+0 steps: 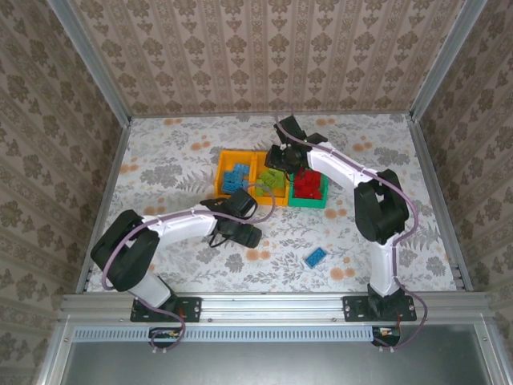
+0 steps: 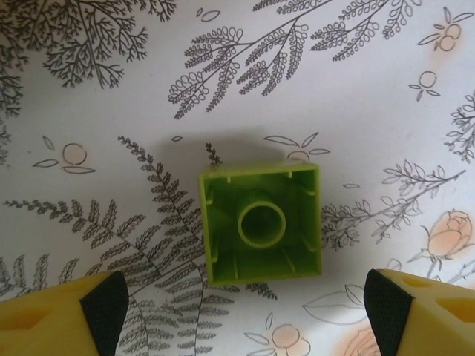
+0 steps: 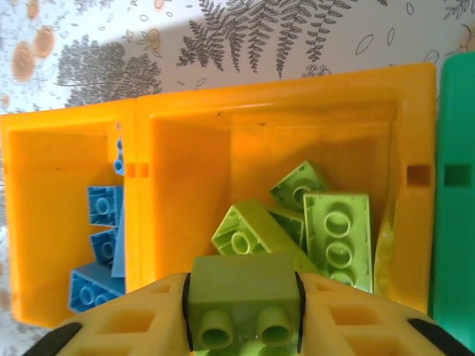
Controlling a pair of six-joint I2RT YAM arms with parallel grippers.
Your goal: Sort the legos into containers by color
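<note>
A lime green lego (image 2: 260, 222) lies upside down on the floral table, its hollow underside facing up. My left gripper (image 2: 245, 315) hangs open over it, one fingertip on each side, just short of the brick. My right gripper (image 3: 243, 330) is shut on another lime green lego (image 3: 242, 285), held over the middle orange bin (image 3: 223, 133). Several lime green legos (image 3: 338, 233) lie in that bin. The left orange bin (image 3: 44, 170) holds blue legos (image 3: 96, 237). The green bin (image 1: 309, 204) holds red legos (image 1: 308, 185).
One blue lego (image 1: 315, 257) lies loose on the table near the front right. The three bins stand side by side, touching, at the table's middle. Metal rails and papered walls close in the table. The left arm (image 1: 172, 224) stretches low across the front left.
</note>
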